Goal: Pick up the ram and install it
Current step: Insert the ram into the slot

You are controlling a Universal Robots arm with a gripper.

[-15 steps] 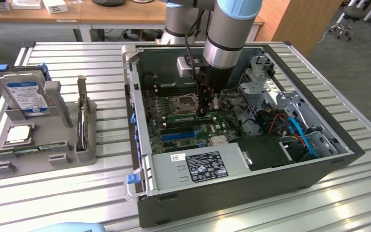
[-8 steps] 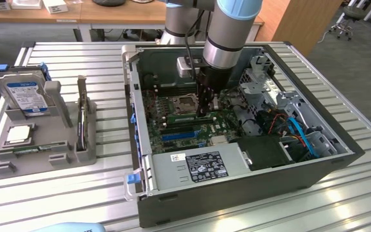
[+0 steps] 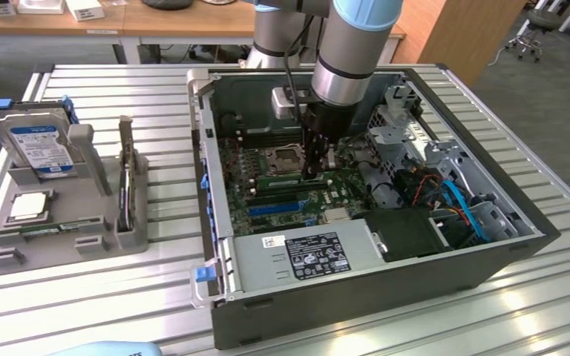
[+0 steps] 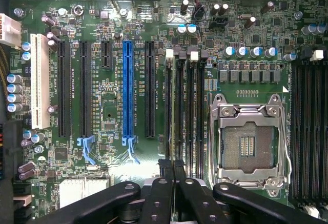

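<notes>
The arm is built of round silver-grey tubes, capped in light blue and ringed in black. A black cable is run along it to a pale box at the wrist. The gripper is formed of glossy black, round-ended links.

Colleague: How's the table laid out?
Me: On my exterior view's clock, the computer case fills centre to three; the parts holder lies at nine, near it, not touching.
Colleague: In the holder?
Me: The hard drive upright at its twelve, the processor chip flat just toward six of it, a card on edge at three.
Colleague: In the case?
Me: The motherboard on its floor, power supply at six, drive cage at two. My gripper hangs over the memory slots, beside the processor socket.
</notes>
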